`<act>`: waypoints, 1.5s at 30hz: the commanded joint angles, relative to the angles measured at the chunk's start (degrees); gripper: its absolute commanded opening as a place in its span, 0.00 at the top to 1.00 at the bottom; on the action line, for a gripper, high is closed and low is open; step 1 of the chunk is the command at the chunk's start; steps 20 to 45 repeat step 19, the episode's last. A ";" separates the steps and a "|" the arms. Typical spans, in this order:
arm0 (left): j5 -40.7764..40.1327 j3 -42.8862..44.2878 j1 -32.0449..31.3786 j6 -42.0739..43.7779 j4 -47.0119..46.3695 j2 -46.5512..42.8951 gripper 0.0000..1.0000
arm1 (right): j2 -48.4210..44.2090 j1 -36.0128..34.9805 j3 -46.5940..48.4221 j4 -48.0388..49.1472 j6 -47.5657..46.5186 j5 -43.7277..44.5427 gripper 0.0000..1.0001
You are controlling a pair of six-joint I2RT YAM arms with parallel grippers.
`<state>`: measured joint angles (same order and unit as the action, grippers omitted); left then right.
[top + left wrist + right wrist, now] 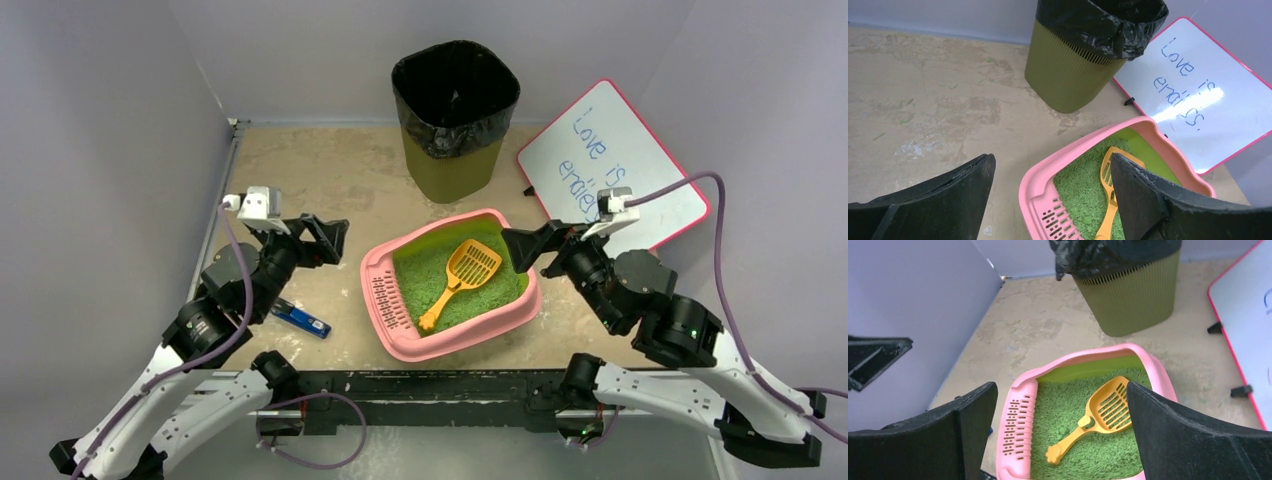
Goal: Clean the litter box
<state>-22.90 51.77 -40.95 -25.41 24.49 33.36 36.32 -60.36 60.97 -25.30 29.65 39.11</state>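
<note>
The right gripper (524, 250) is hovering with its jaws spread wide and empty beside the pink litter box (460, 341), which is sitting just to its left. The left gripper (333, 240), likewise agape, is flanking the box's other side. An orange scoop (467, 274) is lying on green litter (420, 272) between them. A small blue object (300, 320), possibly a marker, is resting below the left gripper.

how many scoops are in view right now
1. The orange scoop lies on the green litter inside the pink litter box. No other shows, though the inside of the bin is hidden.
</note>
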 commanded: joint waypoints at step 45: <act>-5.59 -0.81 -0.07 -2.55 -0.97 -5.63 0.14 | 2.03 -0.13 1.58 2.00 -6.26 -6.92 0.02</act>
